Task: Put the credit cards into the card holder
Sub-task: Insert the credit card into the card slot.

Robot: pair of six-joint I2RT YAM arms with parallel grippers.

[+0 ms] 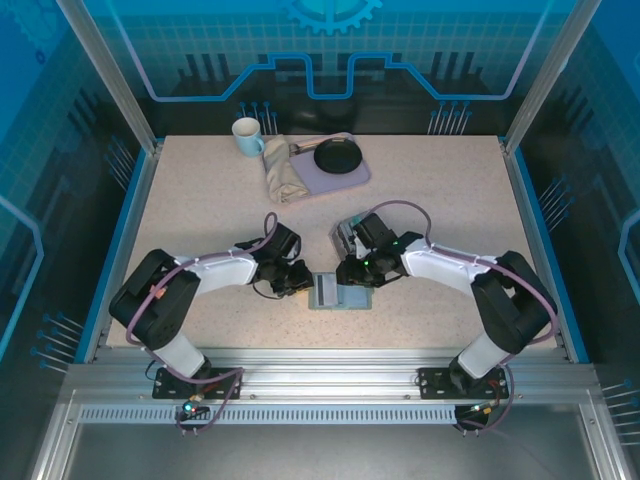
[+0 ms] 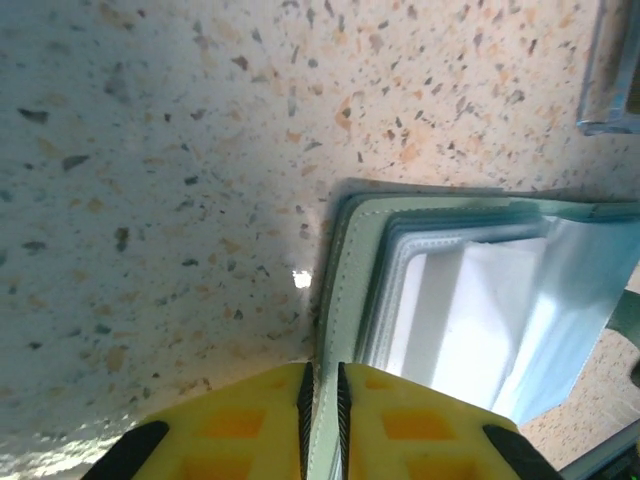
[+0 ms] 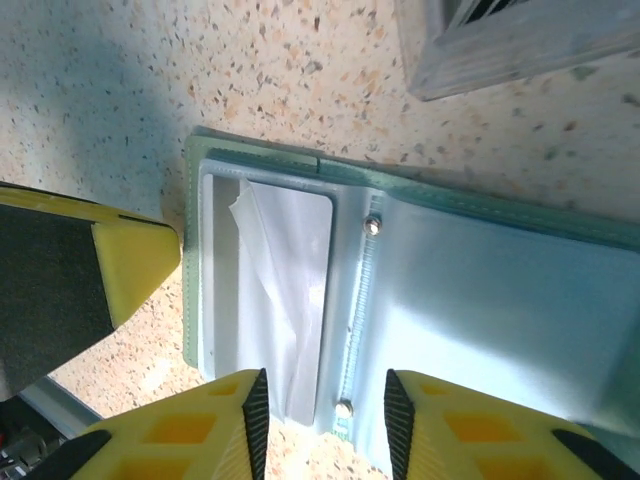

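The left tool (image 2: 322,390) is clamped on the left edge of the open card holder (image 2: 345,260), and the right tool (image 3: 322,400) hangs over its fold with jaws apart. The card holder lies flat on the bench (image 1: 200,200), near the arms, with a small grey box (image 3: 520,40) just beyond its far side. It looks light, thin and floppy, with slick clear sleeves, so the stitched rim seems the best hold while a stiff credit card slides in edge-first; no brand or writing is readable.

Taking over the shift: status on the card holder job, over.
Left gripper shut on card holder edge. Right gripper open above its inside. Holder spread open. Grey box nearby, not touching.
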